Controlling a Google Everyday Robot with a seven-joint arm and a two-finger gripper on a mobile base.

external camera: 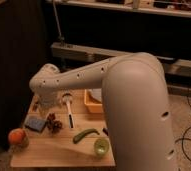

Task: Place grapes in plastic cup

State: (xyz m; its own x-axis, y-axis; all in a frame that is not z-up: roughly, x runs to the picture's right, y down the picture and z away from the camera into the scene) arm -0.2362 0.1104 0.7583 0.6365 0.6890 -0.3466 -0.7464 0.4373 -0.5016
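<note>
The gripper (45, 103) is hovering just behind the grapes (53, 123); a blue block (35, 123) is crowding them; a green object (85, 134) is lying between them and the plastic cup (101, 146).

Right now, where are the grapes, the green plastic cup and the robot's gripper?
grapes (53, 123), camera view, middle of the dark bunch.
plastic cup (101, 146), camera view, centre of its open mouth.
gripper (46, 104), camera view, its lower end, above the far-left corner of the table (54, 151).

Gripper (45, 104) above table (54, 151) — grapes (53, 123) near
</note>
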